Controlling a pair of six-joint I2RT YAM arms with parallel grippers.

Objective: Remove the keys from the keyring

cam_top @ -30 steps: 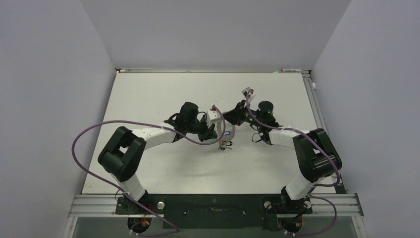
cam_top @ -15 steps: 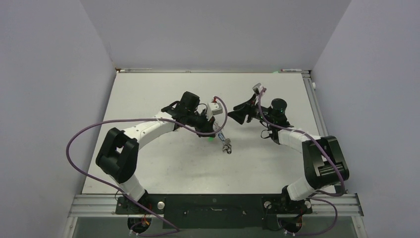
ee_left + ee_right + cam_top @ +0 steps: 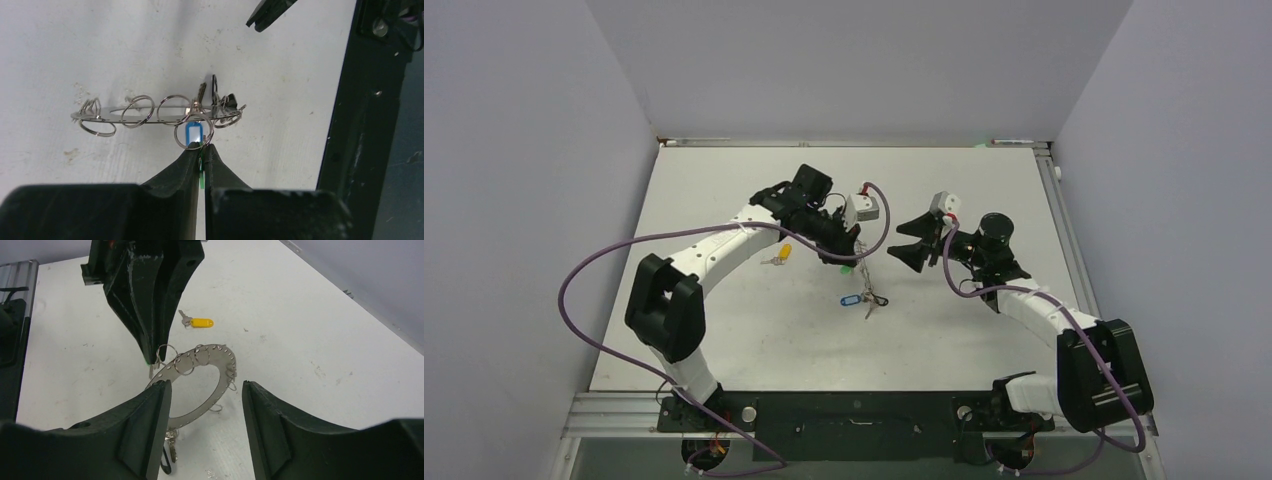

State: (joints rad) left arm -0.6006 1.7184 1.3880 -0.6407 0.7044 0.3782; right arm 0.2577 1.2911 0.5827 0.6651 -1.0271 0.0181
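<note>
Wide flat grey metal keyring (image 3: 224, 380) is hung from L gripper (image 3: 201, 149), pinched on small green key head (image 3: 201, 171). R gripper (image 3: 906, 242), spread wide, is pointed at keyring, just beside it.

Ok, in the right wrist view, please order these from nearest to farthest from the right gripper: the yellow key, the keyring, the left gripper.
From the right gripper:
1. keyring, just ahead, its near rim beyond the open fingers.
2. left gripper, at the ring's far left rim, shut on a green key.
3. yellow key, lying on the table beyond both.
</note>
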